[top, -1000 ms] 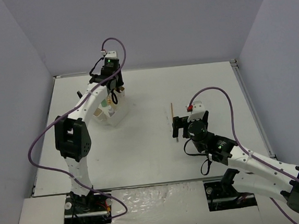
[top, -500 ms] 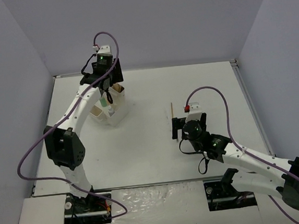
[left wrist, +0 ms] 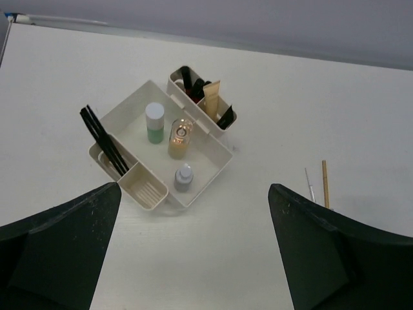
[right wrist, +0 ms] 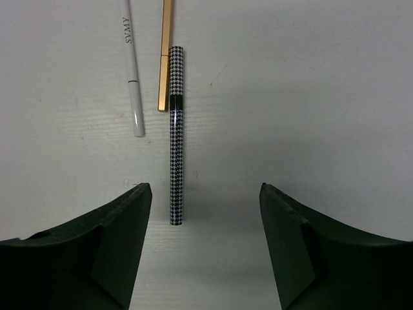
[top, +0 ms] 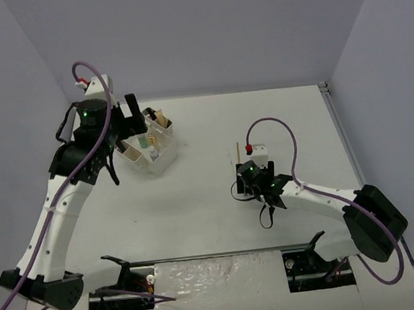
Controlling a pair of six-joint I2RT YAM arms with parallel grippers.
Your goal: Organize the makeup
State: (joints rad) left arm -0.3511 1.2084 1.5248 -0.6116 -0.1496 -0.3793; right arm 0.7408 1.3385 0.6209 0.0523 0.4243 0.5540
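My left hand [left wrist: 193, 213] hovers wide open above the box [left wrist: 216, 155], which holds three bottles [left wrist: 181, 138] and black sticks [left wrist: 103, 139]. My right hand [right wrist: 203, 194] is open low over the surface [right wrist: 290, 97], its fingers either side of a checked pencil [right wrist: 175, 135] without touching it. A white pencil [right wrist: 132, 77] and a gold pencil [right wrist: 166, 58] lie just beyond.
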